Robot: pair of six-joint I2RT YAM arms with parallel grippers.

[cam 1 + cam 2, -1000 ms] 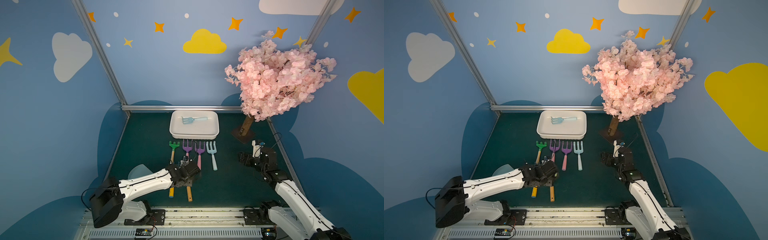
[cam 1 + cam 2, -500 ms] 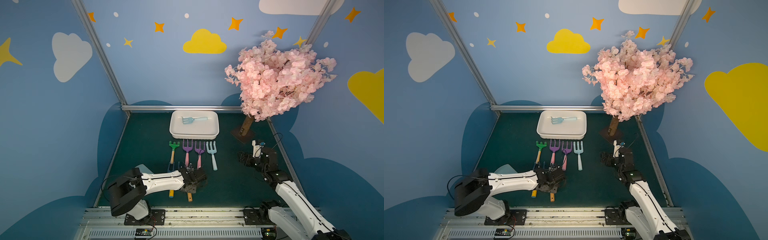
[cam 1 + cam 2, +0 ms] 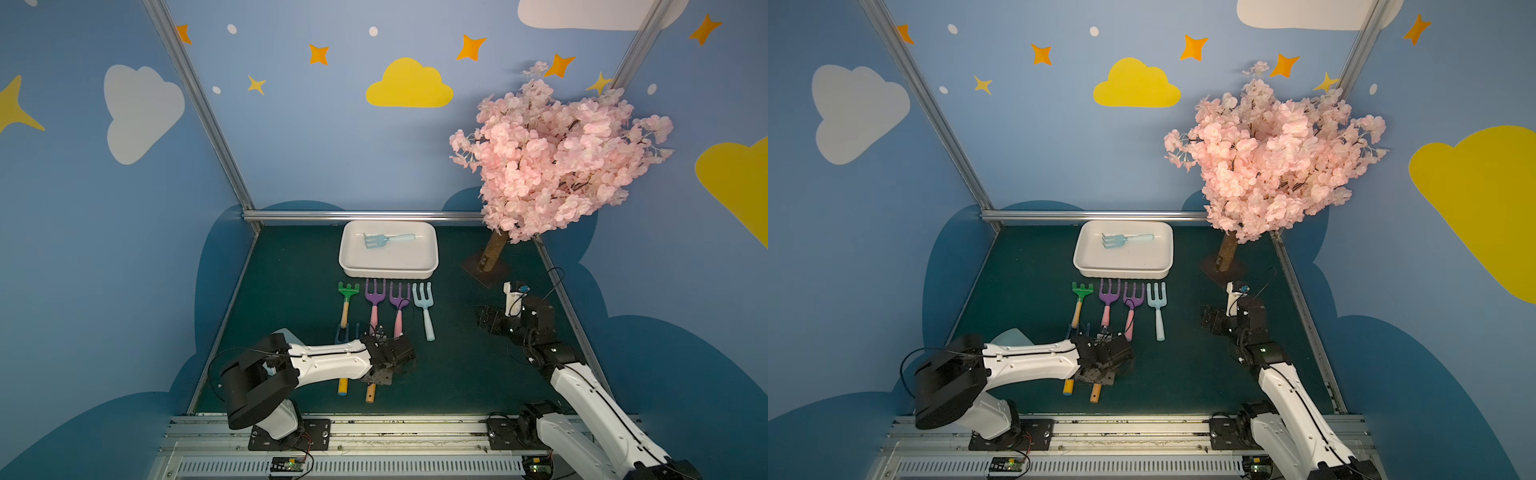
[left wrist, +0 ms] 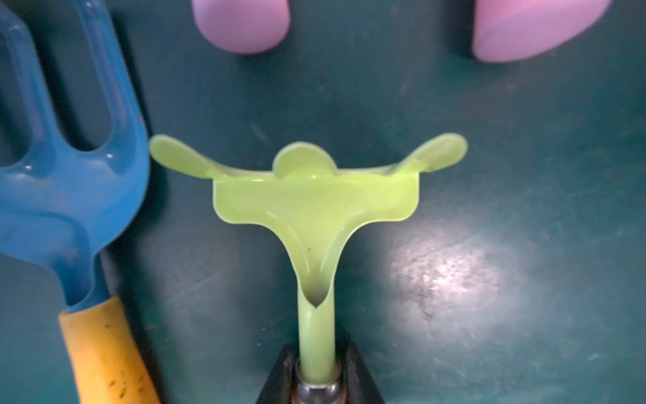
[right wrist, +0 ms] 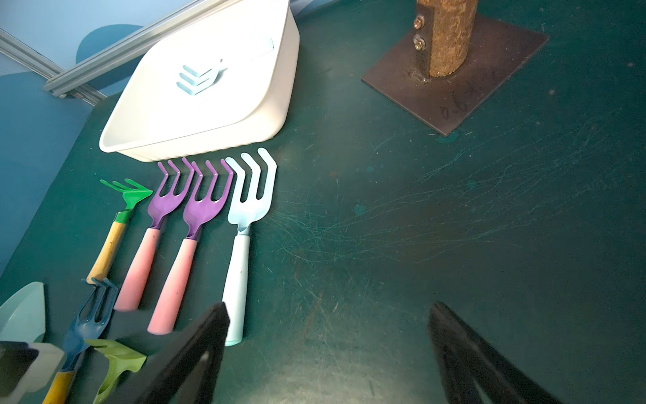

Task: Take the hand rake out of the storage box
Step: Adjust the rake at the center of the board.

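A: What is shown in the top views, and why is it laid so?

B: In both top views the storage box is seen at the back of the green surface. The hand rake, pale blue, is laid flat in the box's far half, handle toward the blossom tree. It is not yet taken out. A row of tools is lined up just in front of the box, heads toward it, so a sorted line is probably intended. The left hand is lowered over the nearer tools, well apart from the box.

A: And the left wrist view?

B: The left hand is seen clasped on the neck of a lime-green rake, which is laid on the surface beside a blue fork. It is likely being straightened into line.

A: The right wrist view?

B: The right hand is spread wide and empty above bare surface, presumably kept clear. The hand rake is seen inside the storage box.

A: Any writing?

B: No brand or label is made out. A faint scrawl on the tree's base plate cannot be read.
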